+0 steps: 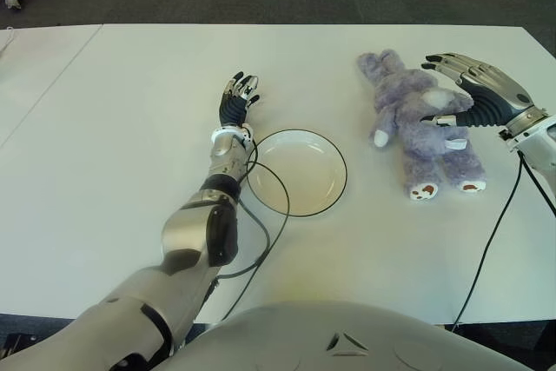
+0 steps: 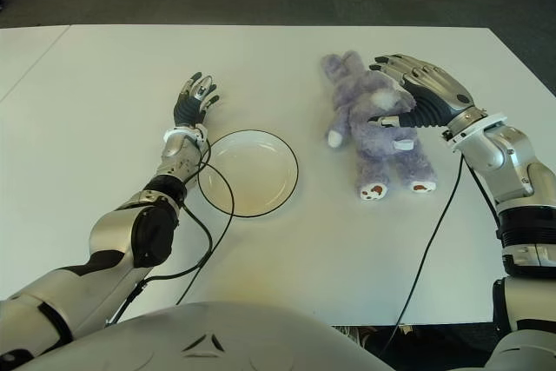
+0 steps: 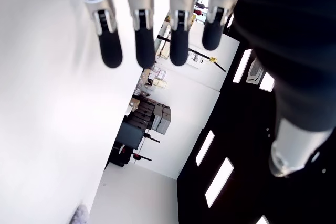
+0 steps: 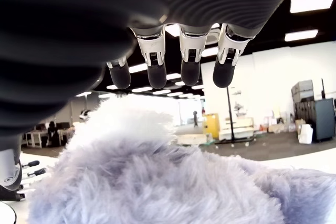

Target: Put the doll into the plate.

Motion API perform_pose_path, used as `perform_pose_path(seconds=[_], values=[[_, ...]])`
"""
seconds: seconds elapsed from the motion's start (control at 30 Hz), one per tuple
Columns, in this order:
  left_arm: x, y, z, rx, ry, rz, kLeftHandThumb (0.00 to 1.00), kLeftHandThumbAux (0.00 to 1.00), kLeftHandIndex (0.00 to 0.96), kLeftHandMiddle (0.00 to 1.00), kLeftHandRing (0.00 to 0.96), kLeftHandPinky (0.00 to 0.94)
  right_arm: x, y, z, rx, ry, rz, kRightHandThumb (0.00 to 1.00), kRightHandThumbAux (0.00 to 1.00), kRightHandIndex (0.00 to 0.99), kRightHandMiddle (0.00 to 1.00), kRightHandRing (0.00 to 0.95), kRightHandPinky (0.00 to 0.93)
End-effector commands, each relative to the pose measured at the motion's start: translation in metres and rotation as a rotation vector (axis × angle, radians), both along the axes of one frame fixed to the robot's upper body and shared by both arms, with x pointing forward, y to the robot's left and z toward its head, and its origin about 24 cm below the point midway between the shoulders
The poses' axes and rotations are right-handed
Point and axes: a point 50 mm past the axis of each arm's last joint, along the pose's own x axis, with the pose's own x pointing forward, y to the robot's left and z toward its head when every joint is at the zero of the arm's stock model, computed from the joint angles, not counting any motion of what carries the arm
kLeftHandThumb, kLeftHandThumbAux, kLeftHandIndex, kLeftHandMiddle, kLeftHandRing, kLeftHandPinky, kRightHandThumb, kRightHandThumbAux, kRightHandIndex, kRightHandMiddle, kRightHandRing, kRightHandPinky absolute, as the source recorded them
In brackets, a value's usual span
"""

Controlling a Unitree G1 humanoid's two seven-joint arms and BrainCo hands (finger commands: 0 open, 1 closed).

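1. The doll [image 1: 419, 119] is a fluffy purple bunny. It lies flat on the white desk [image 1: 130, 128], on my right side.
2. Its ears point away from me and its two feet point toward me. The feet have small brown spots on them.
3. My right hand [image 1: 460, 97] is over the doll's middle. My fingers [image 4: 186, 61] are spread out above the fur, and my thumb is over the doll's body.
4. In my right wrist view, the fingertips hang just above the fluffy fur. They are not closed around it. I cannot tell if my thumb is touching the doll.
5. The plate [image 1: 300, 171] is white with a thin dark rim. It sits on the desk between my two hands, just left of the doll. The doll is beside the plate, not in it.
6. My left hand [image 1: 237, 102] is just to the left of the plate. Its fingers are straight and loose, and it holds nothing.
7. A black cable [image 1: 265, 215] runs from my left arm and crosses the near edge of the plate.
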Motion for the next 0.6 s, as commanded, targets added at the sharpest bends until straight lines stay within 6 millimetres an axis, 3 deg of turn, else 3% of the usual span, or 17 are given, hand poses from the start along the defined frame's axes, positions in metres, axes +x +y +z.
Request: perform_pose_path(seconds=[0.03,0.37,0.6], values=[[-0.062,-0.007,-0.076,-0.054,0.379,-0.002,0.0,0.677,0.172,0.219,0.232,0.26,-0.007,-0.011,-0.012,-0.04,0.104,-0.028,0.234,0.5,0.066,0.04,0.0,0.0],[-0.062,-0.008,-0.076,-0.058,0.373,-0.01,0.0,0.671,0.159,0.2,0.21,0.229,-0.016,-0.021,-0.02,-0.031,0.164,-0.065,0.266,0.513,0.062,0.029,0.0,0.0],[-0.062,-0.008,-0.076,-0.06,0.375,-0.008,0.0,0.67,0.167,0.204,0.209,0.229,-0.021,-0.025,-0.037,0.009,0.192,-0.124,0.262,0.537,0.06,0.001,0.0,0.0]])
